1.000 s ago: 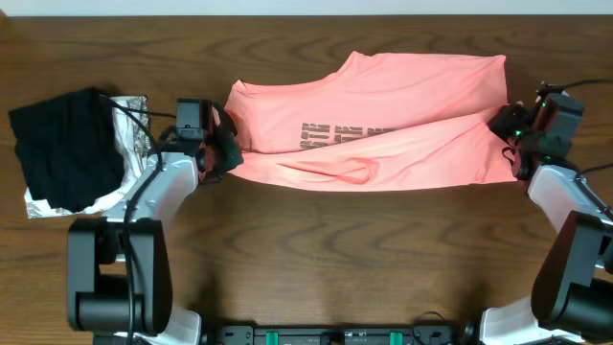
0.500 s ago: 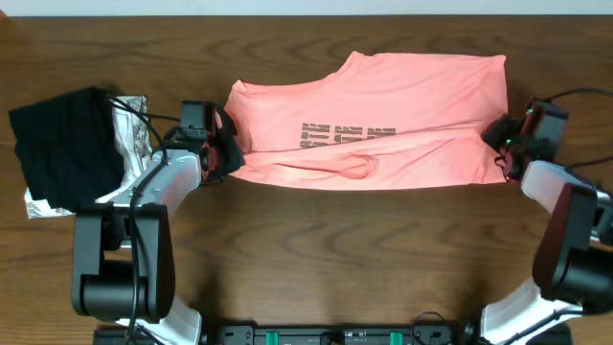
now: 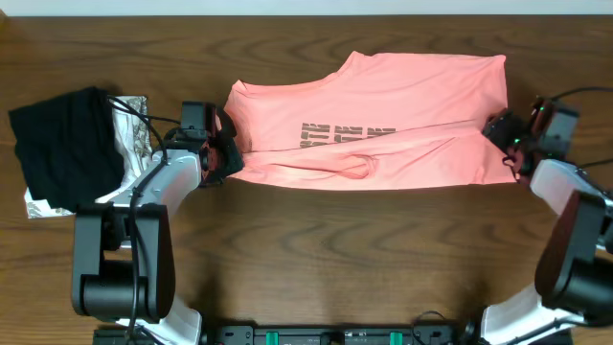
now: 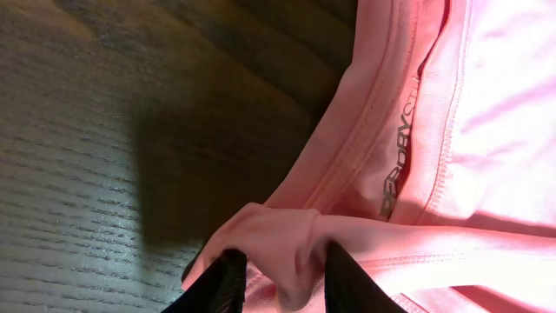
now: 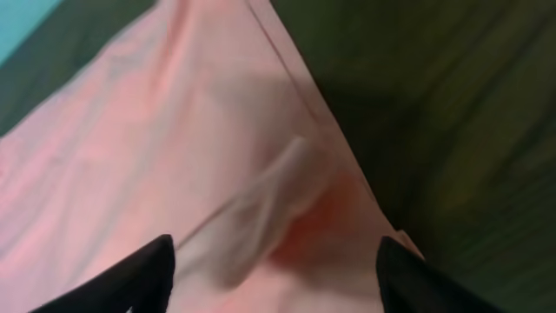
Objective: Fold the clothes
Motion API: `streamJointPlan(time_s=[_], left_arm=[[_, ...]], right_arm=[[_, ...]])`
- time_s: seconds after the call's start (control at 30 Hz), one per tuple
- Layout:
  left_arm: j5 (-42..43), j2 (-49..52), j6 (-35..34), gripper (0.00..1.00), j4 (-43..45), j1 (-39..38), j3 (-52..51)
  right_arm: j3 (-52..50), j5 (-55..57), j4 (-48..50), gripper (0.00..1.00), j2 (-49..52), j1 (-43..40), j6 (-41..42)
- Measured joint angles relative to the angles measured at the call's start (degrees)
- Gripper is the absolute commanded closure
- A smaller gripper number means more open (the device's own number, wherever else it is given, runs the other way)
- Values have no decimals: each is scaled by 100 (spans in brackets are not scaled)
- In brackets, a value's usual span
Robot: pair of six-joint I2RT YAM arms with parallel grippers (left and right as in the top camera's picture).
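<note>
Nearest to us, our left gripper (image 4: 287,280) has its jaws parted around a bunched fold at the edge of the salmon-pink T-shirt (image 4: 486,113). Our right gripper (image 5: 274,256) holds its jaws wide apart over the shirt's other end, with a raised ridge of cloth between them; we cannot tell whether either finger touches it. Beyond, the shirt lies across the wooden table (image 3: 306,249), its near part folded up over the lettering (image 3: 347,135). At the far left sit a black garment (image 3: 62,144) and a silvery one (image 3: 132,120).

Overhead evenly bright; right wrist shows the clothes (image 5: 200,148) blurred; left shadowed
</note>
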Motion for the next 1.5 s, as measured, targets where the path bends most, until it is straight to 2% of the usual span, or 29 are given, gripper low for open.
streamJointPlan(time_s=[0.03,0.13,0.27,0.3,0.4,0.53,0.57,0.63,0.73,1.03,1.3,1.5], left_arm=[[0,0,0,62,0,0,0],[-2,0,4,51,-2,0,0],[0,0,2,43,-35,0,0],[0,0,2,43,-44,0,0],[17,0,0,41,-59,0,0],[173,0,4,35,-59,0,0],[236,-4,4,25,-59,2,0],[369,-37,48,13,-66,4,0],[492,-188,15,6,-111,4,0],[896,-1062,31,4,-168,4,0],[1327,-1110,44,4,-634,-111,0],[1377,-1110,92,4,-756,-577,0]], right_arm=[[74,-26,-212,40,-127,-7,-72],[273,-79,-1010,48,-592,-20,-326],[415,-92,-2037,97,-1093,-37,-673],[431,-35,-2260,99,-1165,-39,-721],[437,210,-2717,99,-1161,-39,-802],[435,409,-2739,99,-894,-39,-957],[435,435,-2715,99,-804,-39,-981],[435,474,-2618,99,-570,-39,-1025],[435,511,-2398,99,-166,-39,-1067],[573,535,-2468,99,450,-55,-1113],[796,470,-3744,96,448,-55,-1115],[822,479,-4507,93,417,-55,-1110]])
